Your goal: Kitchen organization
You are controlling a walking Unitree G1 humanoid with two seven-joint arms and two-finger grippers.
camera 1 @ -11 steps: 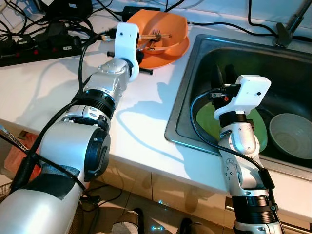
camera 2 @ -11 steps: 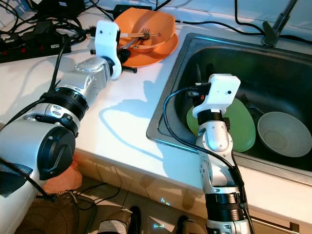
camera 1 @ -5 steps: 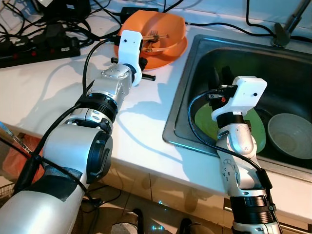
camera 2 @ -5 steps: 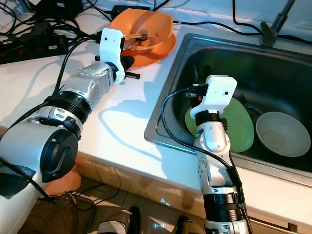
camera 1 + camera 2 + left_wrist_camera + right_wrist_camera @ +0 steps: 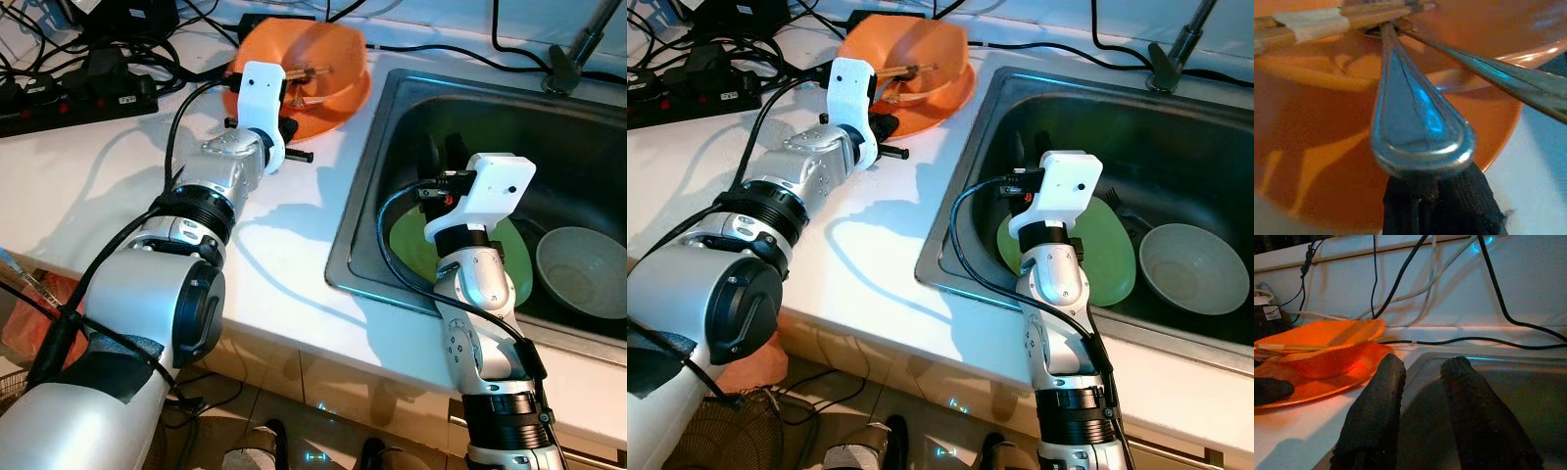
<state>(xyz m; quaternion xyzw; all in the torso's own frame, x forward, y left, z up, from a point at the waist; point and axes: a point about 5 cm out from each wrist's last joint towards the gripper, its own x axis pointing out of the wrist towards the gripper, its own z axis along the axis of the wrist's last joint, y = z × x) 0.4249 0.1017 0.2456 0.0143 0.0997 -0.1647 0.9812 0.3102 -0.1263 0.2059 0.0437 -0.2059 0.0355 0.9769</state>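
Jaws of the left gripper [image 5: 1437,208] have apparently tipped the orange bowl [image 5: 323,73].

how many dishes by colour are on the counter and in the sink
orange: 2, bowl on plate, on the counter
green: 1, plate in the sink
pale grey: 1, bowl in the sink
total: 4
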